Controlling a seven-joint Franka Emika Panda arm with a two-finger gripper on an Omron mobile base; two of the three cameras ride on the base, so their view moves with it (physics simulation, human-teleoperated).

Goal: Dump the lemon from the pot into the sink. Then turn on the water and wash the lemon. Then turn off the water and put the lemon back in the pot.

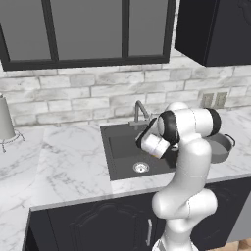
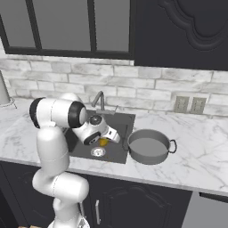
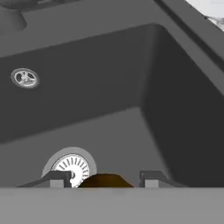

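Observation:
The lemon (image 3: 105,180) shows as a small dark-orange ball low between my two fingertips, close to the silver drain (image 3: 72,168). From the right base view it glows yellow-orange (image 2: 103,142) just under my hand. My gripper (image 3: 104,178) reaches down into the dark sink (image 1: 122,147) and is shut on the lemon, a fingertip (image 3: 57,178) on either side. The grey pot (image 2: 149,158) stands upright on the counter right of the basin, and nothing shows inside it. No water runs from the faucet (image 1: 141,112).
White marble counter (image 1: 68,166) surrounds the basin, with a brick wall behind. The sink's right wall (image 3: 183,122) rises close beside my hand. Two outlets (image 2: 189,105) sit on the wall behind the pot. A pale object (image 1: 5,120) stands at the far left.

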